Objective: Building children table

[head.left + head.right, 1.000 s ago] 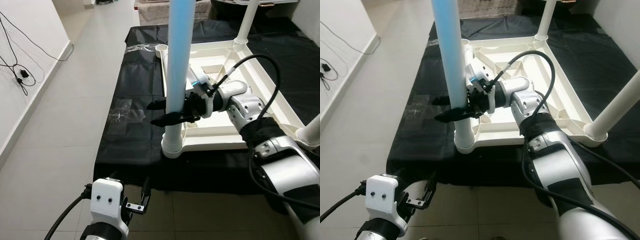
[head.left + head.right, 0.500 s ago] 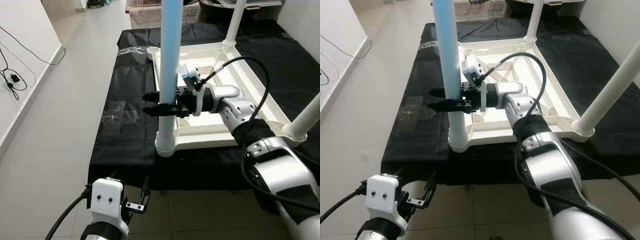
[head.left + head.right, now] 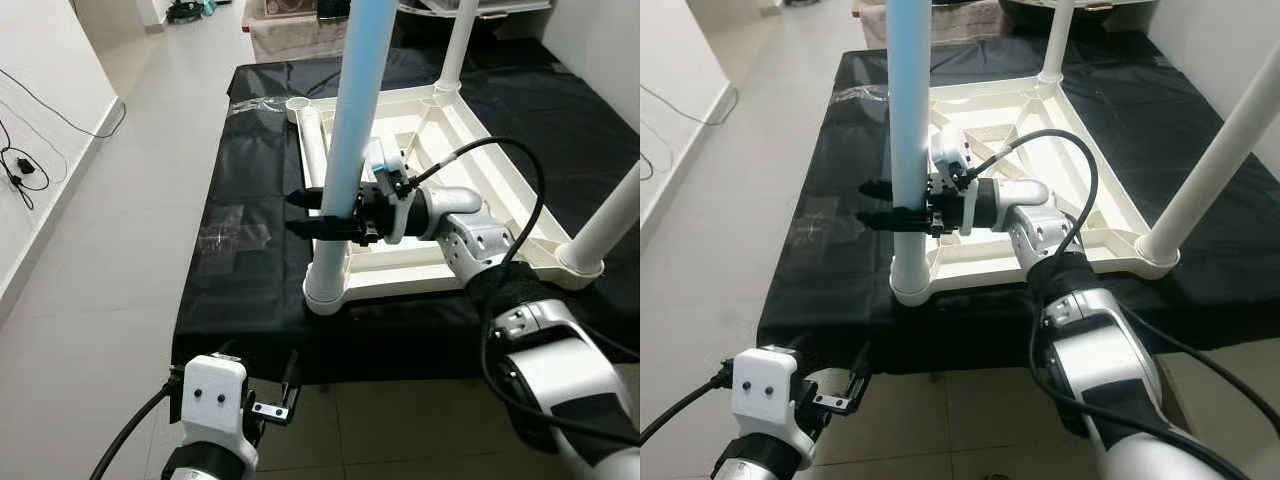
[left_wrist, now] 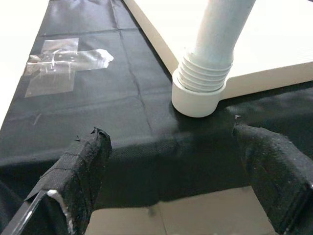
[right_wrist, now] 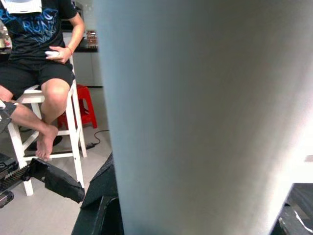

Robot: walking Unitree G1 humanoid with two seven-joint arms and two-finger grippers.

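A white children's table (image 3: 520, 215) lies upside down on a black sheet (image 3: 255, 260) over a raised work table. A pale blue-white leg (image 3: 345, 170) stands upright in its near left corner socket (image 3: 325, 290). My right gripper (image 3: 303, 215) reaches in from the right, with its black fingers (image 3: 880, 218) on either side of this leg, shut on it. In the right wrist view the leg (image 5: 205, 117) is very close. My left gripper (image 4: 171, 139) hangs open low in front of the sheet's near edge, facing the socket (image 4: 198, 95).
Two more white legs stand in the far right corner (image 3: 452, 45) and the near right corner (image 3: 610, 225). Clear tape (image 3: 235, 235) is stuck on the sheet's left part. Cables (image 3: 20, 165) lie by the left wall. A person (image 5: 36, 54) sits on a white stool.
The camera has shifted. My right gripper's fingers, spread and slanted beside the leg a second ago, now lie level and snug around it. The left gripper hangs as before.
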